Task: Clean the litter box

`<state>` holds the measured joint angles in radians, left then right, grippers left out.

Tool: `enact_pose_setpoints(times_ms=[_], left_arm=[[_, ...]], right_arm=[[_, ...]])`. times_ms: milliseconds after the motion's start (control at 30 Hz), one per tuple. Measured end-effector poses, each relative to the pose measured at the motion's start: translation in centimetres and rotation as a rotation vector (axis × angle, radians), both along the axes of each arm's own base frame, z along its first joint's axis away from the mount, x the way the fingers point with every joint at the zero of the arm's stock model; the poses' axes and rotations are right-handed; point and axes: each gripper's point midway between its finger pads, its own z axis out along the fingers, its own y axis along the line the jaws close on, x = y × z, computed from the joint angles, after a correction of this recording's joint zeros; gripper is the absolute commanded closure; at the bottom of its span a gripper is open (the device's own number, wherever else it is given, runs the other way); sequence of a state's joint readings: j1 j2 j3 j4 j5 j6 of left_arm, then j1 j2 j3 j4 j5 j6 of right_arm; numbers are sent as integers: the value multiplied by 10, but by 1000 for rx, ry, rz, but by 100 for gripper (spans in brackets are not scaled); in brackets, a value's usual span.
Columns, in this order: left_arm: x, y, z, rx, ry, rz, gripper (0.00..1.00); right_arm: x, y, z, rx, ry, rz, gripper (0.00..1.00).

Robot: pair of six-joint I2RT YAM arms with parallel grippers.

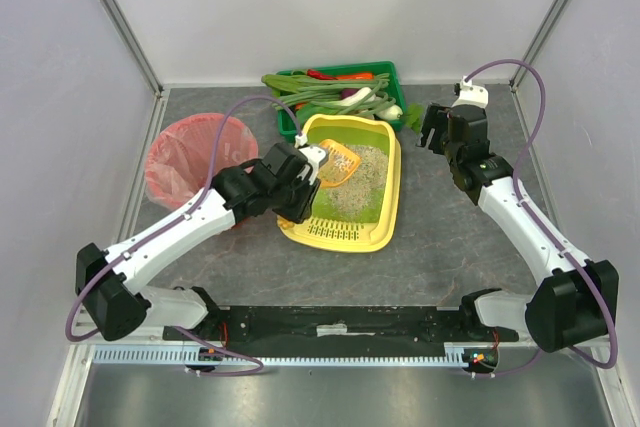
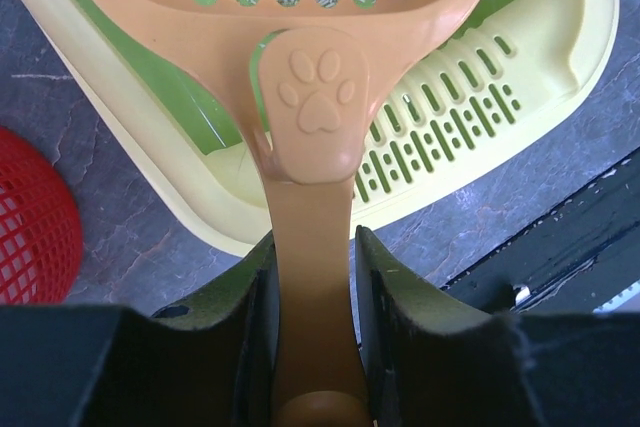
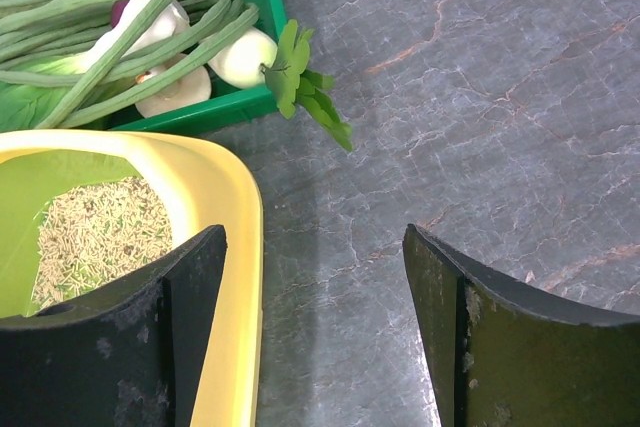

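Note:
The litter box sits mid-table, yellow rim, lime-green inside, pale grainy litter, slotted yellow ledge at its near end. My left gripper is shut on the handle of an orange slotted scoop with a paw print. The scoop head hangs over the box's left side with litter in its slots. My right gripper is open and empty above the table just right of the box's far right rim. It shows in the top view too.
A dark green crate of vegetables stands behind the box, touching its far end. A red bin with a pink bag stands to the left. Grey marbled table lies right of the box. A black rail runs along the near edge.

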<state>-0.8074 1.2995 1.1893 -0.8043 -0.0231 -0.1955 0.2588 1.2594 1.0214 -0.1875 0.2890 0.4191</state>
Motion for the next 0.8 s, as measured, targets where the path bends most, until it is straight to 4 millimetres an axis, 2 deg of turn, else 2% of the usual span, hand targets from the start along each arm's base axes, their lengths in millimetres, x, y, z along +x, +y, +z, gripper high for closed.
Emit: enact_pose_setpoints(times_ms=[133, 333, 600, 800], left_arm=[[-1, 4, -5, 16, 2, 11, 98], [0, 9, 1, 13, 3, 56, 98], [-1, 9, 48, -92, 11, 127, 98], [-4, 35, 68, -205, 73, 292, 98]], right_arm=[[0, 0, 0, 0, 0, 0, 20], [0, 0, 0, 1, 0, 1, 20], [0, 1, 0, 4, 1, 7, 20], [0, 2, 0, 6, 1, 13, 20]])
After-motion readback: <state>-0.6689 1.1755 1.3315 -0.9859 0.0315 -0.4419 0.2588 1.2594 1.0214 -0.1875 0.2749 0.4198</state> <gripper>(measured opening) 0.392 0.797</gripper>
